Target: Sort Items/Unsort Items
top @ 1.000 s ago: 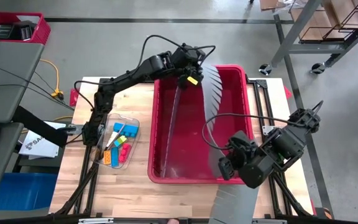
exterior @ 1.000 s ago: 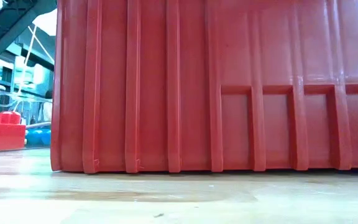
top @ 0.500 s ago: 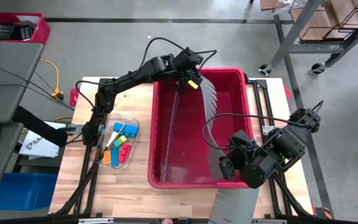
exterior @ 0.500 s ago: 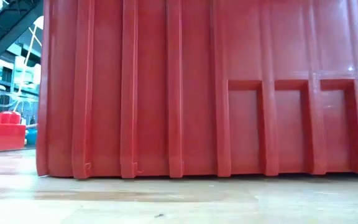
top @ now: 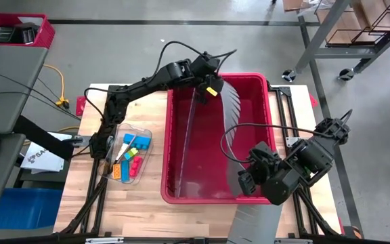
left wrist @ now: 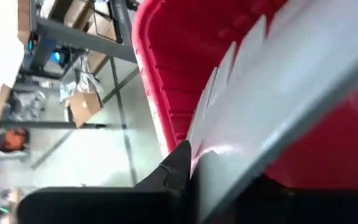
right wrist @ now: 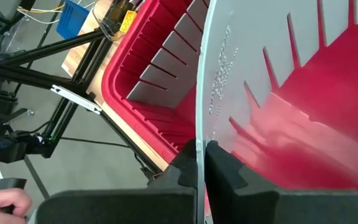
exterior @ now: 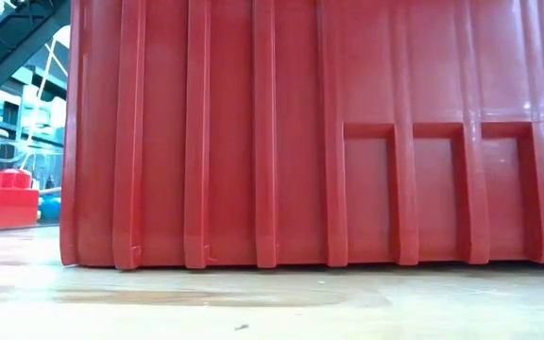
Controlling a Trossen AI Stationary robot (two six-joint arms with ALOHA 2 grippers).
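Now the red bin [top: 170, 146] is sitting a bit further toward 6 o'clock than a sec ago, w/ the grey divider [top: 233, 108] bowing across it. The left gripper [top: 210, 87] is staying at the divider's 12 o'clock end; can't tell if it's gripping. The right gripper [right wrist: 201, 163] is pinching the 5 o'clock end tight. The items [top: 128, 161] are lying in the clear tray [top: 146, 133] at 9 o'clock, untouched, so sorting probably isn't starting yet.

A ribbed red bin [exterior: 329, 132] fills the table-level frame, resting on the pale wooden tabletop [exterior: 272, 307]. Beside its corner sits a red studded block [exterior: 3, 196], possibly with others behind.
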